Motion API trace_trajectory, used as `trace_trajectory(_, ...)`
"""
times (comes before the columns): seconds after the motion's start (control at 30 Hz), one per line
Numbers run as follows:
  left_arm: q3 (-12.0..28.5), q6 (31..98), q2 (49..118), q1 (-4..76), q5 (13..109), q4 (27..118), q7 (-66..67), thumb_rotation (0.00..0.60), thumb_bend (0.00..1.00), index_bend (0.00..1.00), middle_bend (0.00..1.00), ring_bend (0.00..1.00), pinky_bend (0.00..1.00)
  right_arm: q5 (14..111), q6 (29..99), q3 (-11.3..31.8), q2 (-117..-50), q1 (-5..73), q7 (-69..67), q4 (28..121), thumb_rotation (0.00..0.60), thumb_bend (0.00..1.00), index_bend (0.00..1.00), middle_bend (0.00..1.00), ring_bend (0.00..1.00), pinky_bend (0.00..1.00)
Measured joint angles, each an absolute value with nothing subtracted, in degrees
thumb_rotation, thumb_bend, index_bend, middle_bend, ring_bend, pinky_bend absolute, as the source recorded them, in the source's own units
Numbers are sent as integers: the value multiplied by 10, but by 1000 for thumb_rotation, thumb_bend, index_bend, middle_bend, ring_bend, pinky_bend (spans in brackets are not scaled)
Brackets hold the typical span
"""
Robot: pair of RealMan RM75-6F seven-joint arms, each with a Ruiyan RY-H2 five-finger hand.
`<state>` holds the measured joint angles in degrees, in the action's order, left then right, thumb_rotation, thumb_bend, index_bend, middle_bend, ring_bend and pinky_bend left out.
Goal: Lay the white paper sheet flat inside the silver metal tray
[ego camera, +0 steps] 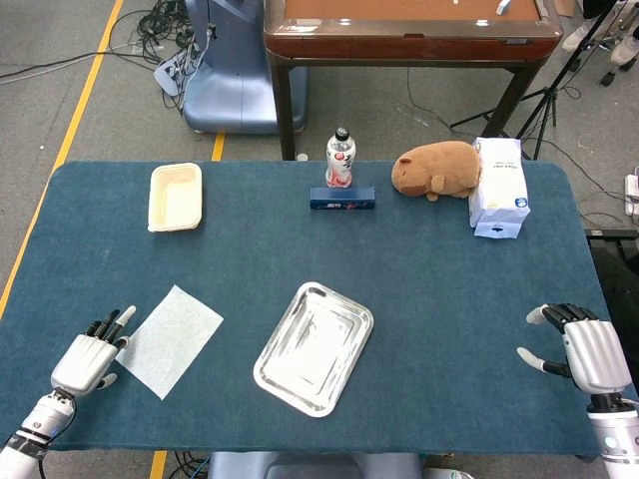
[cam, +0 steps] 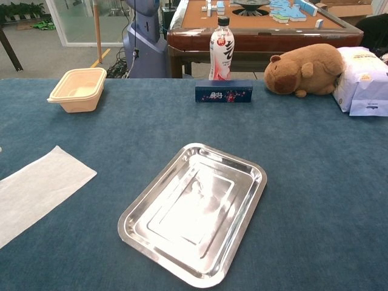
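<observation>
paper (ego camera: 170, 340) lying flat on the blue table (ego camera: 419, 249), left of the tray (ego camera: 314, 347) and apart from it. left hand (ego camera: 88, 359) just left of the paper, fingers extended and slightly apart, holding nothing. right hand (ego camera: 584, 351) at the table's right edge, fingers spread, holding nothing. tray bare.
</observation>
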<state>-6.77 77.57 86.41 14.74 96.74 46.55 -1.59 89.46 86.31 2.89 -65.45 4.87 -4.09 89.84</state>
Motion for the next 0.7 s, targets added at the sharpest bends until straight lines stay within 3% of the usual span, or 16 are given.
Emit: trace_trajectory(0.7, -67, 779, 872, 151, 964, 458, -36, 600, 110, 457, 0, 0, 219, 893, 860, 29, -655, 50, -39, 899, 600, 57, 476, 493, 395, 421)
